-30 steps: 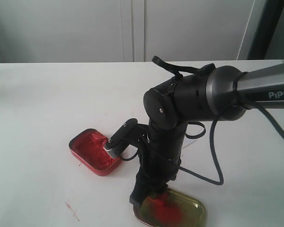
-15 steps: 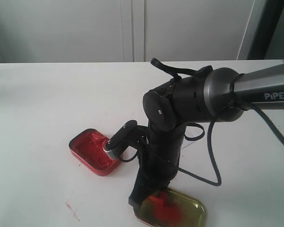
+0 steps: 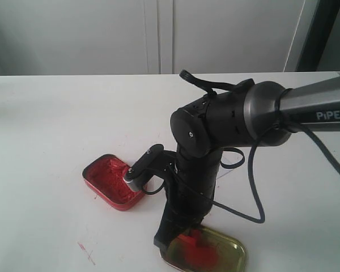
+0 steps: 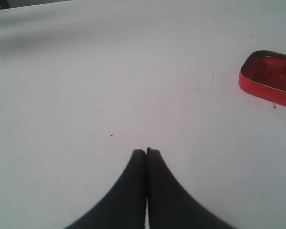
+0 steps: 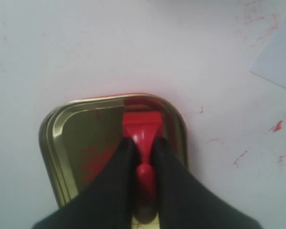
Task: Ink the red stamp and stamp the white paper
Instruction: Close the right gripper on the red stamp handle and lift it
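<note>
My right gripper (image 5: 143,140) is shut on the knobbed handle of the red stamp (image 5: 141,125). The stamp's square base points down into the gold tin lid (image 5: 76,138), which carries a red smear; whether it touches the lid I cannot tell. In the exterior view the right arm (image 3: 215,124) reaches down over that lid (image 3: 231,249) at the front edge, and the stamp is hard to pick out from the smear. A corner of the white paper (image 5: 281,57) lies beyond the lid. My left gripper (image 4: 146,150) is shut and holds nothing above bare table.
The open red tin of ink paste (image 3: 107,181) sits to the left of the right arm, and the left wrist view shows it too (image 4: 271,76). Red ink marks (image 3: 86,253) spot the white table (image 3: 56,113). A black cable (image 3: 255,192) loops off the arm.
The right arm has shifted only very slightly, and its gripper has just closed on the stamp over the gold lid. Nothing else has moved.
</note>
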### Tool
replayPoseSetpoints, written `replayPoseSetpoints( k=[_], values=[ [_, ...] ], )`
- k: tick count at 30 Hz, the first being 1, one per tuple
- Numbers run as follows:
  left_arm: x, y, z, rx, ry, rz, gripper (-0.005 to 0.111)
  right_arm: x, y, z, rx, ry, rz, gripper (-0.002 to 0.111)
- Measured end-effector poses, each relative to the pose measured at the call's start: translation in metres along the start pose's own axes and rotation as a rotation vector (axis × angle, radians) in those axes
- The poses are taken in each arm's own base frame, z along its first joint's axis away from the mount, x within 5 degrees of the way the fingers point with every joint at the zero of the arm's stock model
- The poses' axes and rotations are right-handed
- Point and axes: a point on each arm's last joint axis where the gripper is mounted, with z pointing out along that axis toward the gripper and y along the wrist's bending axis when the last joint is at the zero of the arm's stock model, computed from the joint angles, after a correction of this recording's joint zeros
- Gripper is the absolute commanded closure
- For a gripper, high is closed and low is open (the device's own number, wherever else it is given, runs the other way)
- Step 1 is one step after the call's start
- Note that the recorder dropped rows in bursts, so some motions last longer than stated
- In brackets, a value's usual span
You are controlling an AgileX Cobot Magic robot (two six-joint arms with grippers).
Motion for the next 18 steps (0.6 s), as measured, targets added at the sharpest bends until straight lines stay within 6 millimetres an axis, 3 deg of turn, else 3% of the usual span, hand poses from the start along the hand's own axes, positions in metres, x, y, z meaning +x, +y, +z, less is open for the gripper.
replayPoseSetpoints(
  k=[11,18],
  values=[
    [0.0,0.0,0.0,0.0,0.0,0.0,0.107,0.001,0.001,-0.026,0.02,-0.073,-0.005,0.108],
    [0.0,0.0,0.0,0.0,0.0,0.0,0.107,0.0,0.001,-0.027,0.024,-0.092,-0.004,0.108]
  ],
)
